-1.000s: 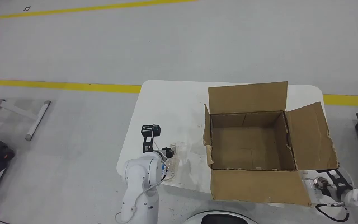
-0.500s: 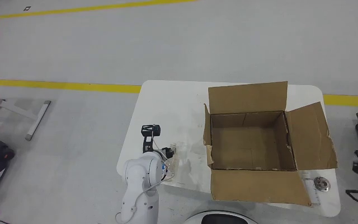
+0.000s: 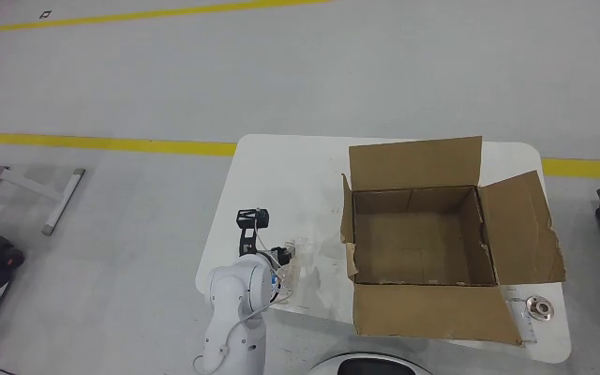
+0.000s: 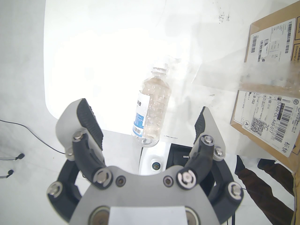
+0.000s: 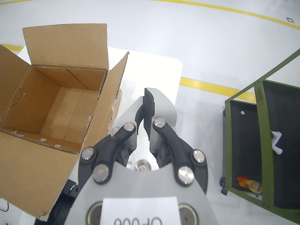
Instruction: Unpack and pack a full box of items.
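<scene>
The clear plastic bottle (image 4: 153,104) sits by the table's (image 4: 105,36) near left edge and looks light, slippery and squashy, so the wide-open, empty left claw (image 4: 143,107) should squeeze its middle softly; the right claw (image 5: 148,94) is closed on nothing.

We find the box (image 3: 412,165) on the bench (image 3: 281,178), the bottle (image 4: 152,108) at its nine o'clock and a small round fitting (image 3: 539,305) at its four o'clock.

The white table (image 3: 281,178) is carrying an open cardboard box (image 3: 415,162) on its three o'clock side. A clear plastic bottle (image 4: 153,108) is resting near the edge at eight o'clock. A small round metal part (image 3: 538,306) is sitting at five o'clock.
</scene>
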### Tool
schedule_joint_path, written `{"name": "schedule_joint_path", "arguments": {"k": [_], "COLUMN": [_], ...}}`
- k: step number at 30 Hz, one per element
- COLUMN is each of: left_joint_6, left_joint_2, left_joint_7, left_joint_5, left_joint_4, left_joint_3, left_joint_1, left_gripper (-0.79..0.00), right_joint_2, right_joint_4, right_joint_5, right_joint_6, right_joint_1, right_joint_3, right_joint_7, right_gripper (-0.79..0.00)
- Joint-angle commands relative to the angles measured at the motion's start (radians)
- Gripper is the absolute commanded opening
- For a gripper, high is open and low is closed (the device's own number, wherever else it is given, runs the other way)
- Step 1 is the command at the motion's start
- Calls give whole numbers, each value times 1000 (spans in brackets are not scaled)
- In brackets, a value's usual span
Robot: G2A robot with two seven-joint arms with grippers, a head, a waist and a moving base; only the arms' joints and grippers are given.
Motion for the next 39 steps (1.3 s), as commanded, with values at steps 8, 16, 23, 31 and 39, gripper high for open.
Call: {"name": "schedule_joint_path", "arguments": {"k": [8, 16, 23, 31, 39], "left_joint_6": [-7, -165, -204, -369, -383], "left_joint_2": [1, 24, 29, 51, 57], "left_joint_7": [19, 7, -76, -42, -19], "left_joint_5": [-4, 167, 96, 129, 133], "left_joint_4": [5, 118, 248, 342, 361], "left_joint_3": [1, 25, -1, -18, -27], "left_joint_1": [7, 14, -31, -88, -101], "left_gripper": [0, 0, 0, 0, 0], "right_joint_2": [-3, -11, -10, -5, -4], "right_joint_4": [1, 65, 81, 97, 105], "right_joint_5": [13, -71, -154, -149, -132], "right_joint_6": [-56, -170, -147, -134, -136], "right_joint_1": [20, 10, 7, 33, 32], "right_joint_3": [-12, -54, -89, -113, -104], "right_joint_7": [-144, -345, -296, -264, -258], "right_gripper": [-785, -785, -785, -785, -785]}}
